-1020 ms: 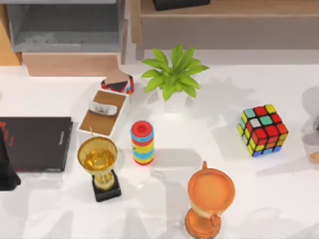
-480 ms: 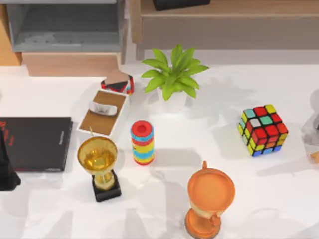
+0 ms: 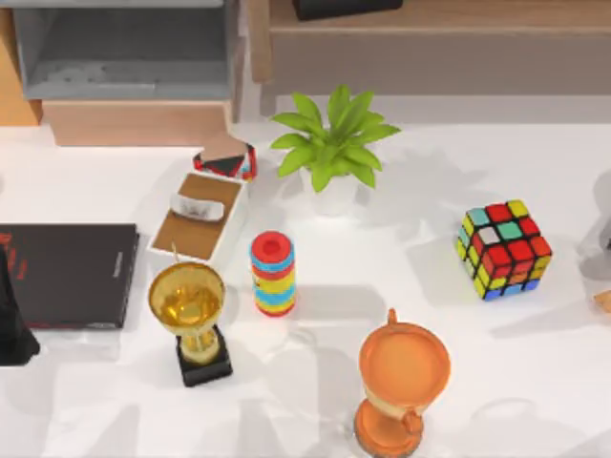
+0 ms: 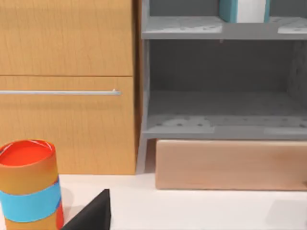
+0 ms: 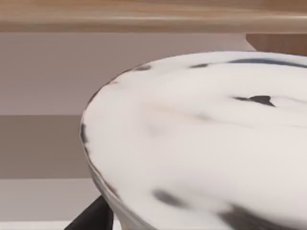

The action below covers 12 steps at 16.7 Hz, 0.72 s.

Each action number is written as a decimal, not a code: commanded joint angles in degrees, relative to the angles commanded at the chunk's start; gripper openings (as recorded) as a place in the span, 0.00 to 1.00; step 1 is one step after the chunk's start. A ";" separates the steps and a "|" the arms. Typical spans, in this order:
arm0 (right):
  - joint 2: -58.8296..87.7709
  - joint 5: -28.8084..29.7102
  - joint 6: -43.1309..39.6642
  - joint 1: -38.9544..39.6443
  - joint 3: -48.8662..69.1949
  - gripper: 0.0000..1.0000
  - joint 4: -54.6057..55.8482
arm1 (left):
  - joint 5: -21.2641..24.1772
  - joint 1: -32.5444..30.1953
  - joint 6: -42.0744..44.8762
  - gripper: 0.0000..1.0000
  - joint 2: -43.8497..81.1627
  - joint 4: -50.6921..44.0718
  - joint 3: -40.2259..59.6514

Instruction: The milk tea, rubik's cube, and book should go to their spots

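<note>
No readable writing shows anywhere; the flat black book (image 3: 67, 275) at the bench's left edge carries only red marks near its corner. The white bench (image 3: 458, 382) is crowded: a potted green plant (image 3: 329, 148) stands at the back centre, a shallow white tray with a brown floor (image 3: 199, 216) lies left of it, and a small red and black piece (image 3: 225, 160) sits just behind that tray. In front of the tray stand a gold trophy on a black base (image 3: 188, 318) and a striped cylinder with a red top (image 3: 273, 273), with an orange cup (image 3: 402, 382) nearer the front. The rubik's cube (image 3: 503, 249) rests on the right side of the bench, apart from everything else, its squares red, yellow, green, blue, orange and white on black. The light-blue book (image 4: 242, 9) with white page edges stands on the upper level of the grey shelf (image 4: 220, 127), beside a wooden cabinet (image 4: 67, 86). A white, dark-flecked rounded object (image 5: 206, 143) sits close before the right wrist camera. For both the left tool and the right tool, I cannot tell whether they are apart or together.
</note>
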 joint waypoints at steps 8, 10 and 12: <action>-2.19 -2.45 -0.22 -2.10 -5.94 1.00 3.05 | 0.00 0.00 0.00 1.00 0.00 0.00 0.00; -2.15 -2.66 -0.21 -2.10 -6.16 1.00 3.43 | 0.00 0.00 0.00 1.00 0.00 0.00 0.00; -2.06 -2.56 -0.20 -1.84 -5.95 1.00 3.28 | 0.00 0.00 0.00 1.00 0.00 0.00 0.00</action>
